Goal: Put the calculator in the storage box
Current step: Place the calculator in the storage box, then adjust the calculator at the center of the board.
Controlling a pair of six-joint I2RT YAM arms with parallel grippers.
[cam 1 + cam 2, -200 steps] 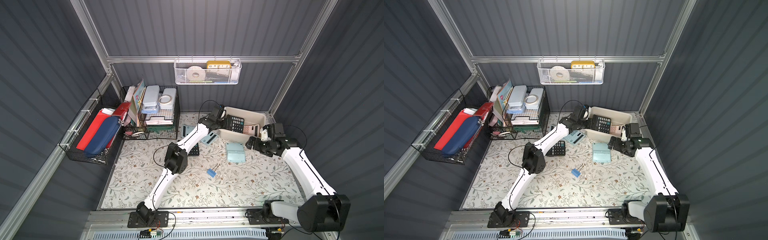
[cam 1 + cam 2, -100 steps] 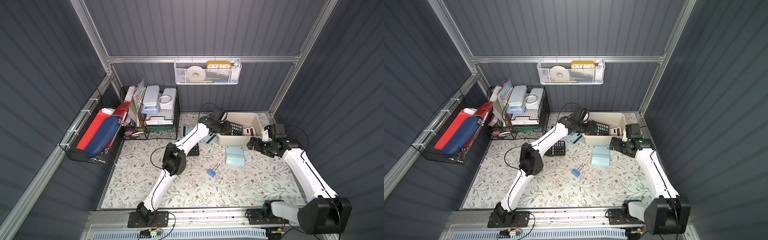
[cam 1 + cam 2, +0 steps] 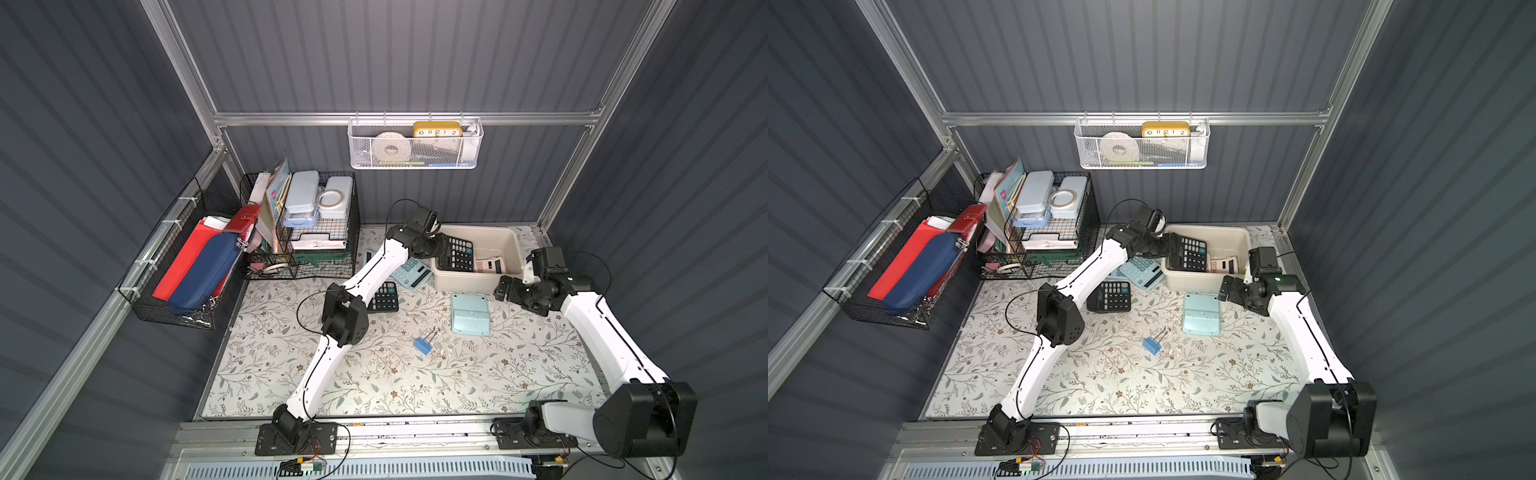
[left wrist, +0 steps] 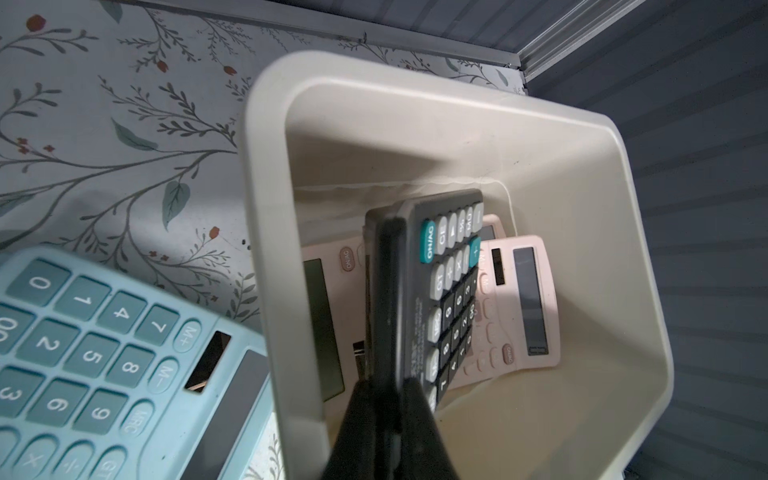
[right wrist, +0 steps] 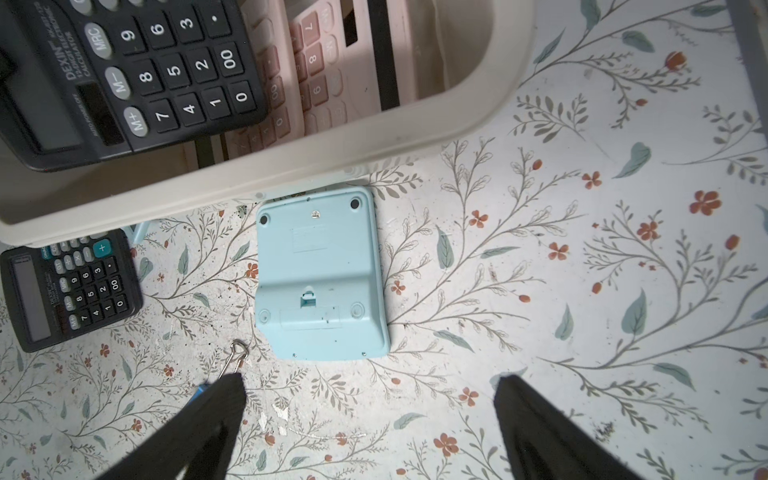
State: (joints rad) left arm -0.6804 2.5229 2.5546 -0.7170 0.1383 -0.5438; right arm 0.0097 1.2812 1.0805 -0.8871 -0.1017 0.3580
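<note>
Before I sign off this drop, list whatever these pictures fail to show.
Left gripper, left wrist view: whether it clamps the black calculator or merely flanks it, unclear.
Pink calculators in the box, same view: partly covered by the black calculator; count uncertain.
Face-down blue calculator, right wrist view: keys hidden underneath.

Left arm (image 3: 374,270) outstretched, left fingers (image 4: 420,432) close together; right arm (image 3: 602,332) bent, right fingers (image 5: 199,428) spread wide

Calculator (image 3: 457,254) tilted in storage box (image 3: 465,283) (left fingers (image 3: 437,250) at edge).
</note>
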